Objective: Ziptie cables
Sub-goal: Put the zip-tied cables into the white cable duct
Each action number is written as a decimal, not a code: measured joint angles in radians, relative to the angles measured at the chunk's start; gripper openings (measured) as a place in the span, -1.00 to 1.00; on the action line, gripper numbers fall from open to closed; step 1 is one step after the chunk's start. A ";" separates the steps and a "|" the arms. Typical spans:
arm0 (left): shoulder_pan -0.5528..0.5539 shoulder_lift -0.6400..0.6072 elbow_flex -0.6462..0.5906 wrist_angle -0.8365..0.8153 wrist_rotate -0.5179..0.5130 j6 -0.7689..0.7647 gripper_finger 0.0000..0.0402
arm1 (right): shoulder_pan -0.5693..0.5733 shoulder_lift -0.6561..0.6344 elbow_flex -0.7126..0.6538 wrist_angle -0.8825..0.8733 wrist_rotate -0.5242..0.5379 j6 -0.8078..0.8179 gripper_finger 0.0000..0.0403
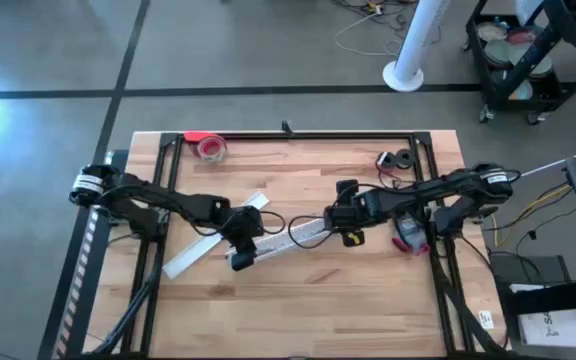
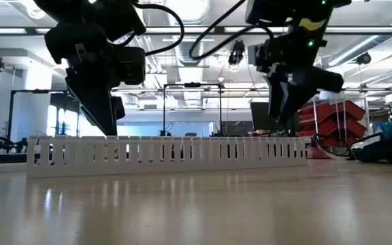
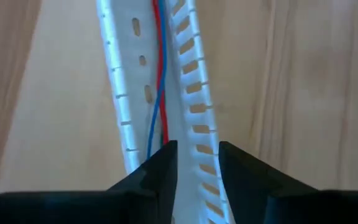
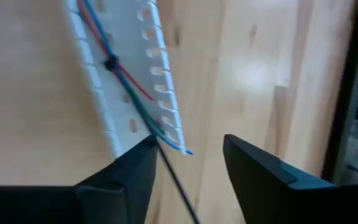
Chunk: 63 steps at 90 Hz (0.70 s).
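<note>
Both arms hang over the white slotted tray (image 1: 268,238) where the cables (image 3: 158,87) lie, left tool (image 3: 194,168) and right tool (image 4: 188,163) part open, empty; tying probably comes next.

Looks like a robotics lab/workshop: concrete floor (image 1: 58,60), wheeled equipment cart (image 1: 528,55), exposed ceiling ducts (image 2: 189,17), red storage bins (image 2: 329,119).
</note>
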State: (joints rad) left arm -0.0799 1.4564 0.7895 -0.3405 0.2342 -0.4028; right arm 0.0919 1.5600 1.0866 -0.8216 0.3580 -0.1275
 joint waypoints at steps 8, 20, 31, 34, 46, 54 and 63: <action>0.000 -0.009 0.000 0.001 -0.008 0.005 -0.54 | 0.002 -0.031 0.000 -0.018 -0.065 0.012 -0.30; 0.000 -0.016 0.000 0.009 -0.014 0.021 -0.60 | 0.002 -0.090 -0.001 -0.036 -0.138 0.036 -0.39; -0.006 -0.017 -0.002 0.082 -0.052 0.054 -0.66 | 0.002 -0.148 -0.003 -0.040 -0.156 0.068 -0.44; -0.009 -0.017 -0.006 0.134 -0.071 0.063 -0.67 | 0.002 -0.164 -0.004 -0.046 -0.157 0.085 -0.45; -0.011 -0.017 -0.020 0.266 -0.080 0.080 -0.71 | 0.002 -0.226 -0.007 -0.077 -0.160 0.133 -0.52; -0.011 -0.017 -0.020 0.288 -0.112 0.080 -0.71 | 0.002 -0.260 -0.013 -0.120 -0.166 0.160 -0.58; -0.013 -0.017 -0.020 0.295 -0.145 0.082 -0.71 | 0.002 -0.299 -0.022 -0.167 -0.167 0.212 -0.63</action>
State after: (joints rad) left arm -0.0929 1.4395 0.7692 -0.0455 0.0888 -0.3208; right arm 0.0940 1.2614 1.0643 -0.9885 0.1905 0.0847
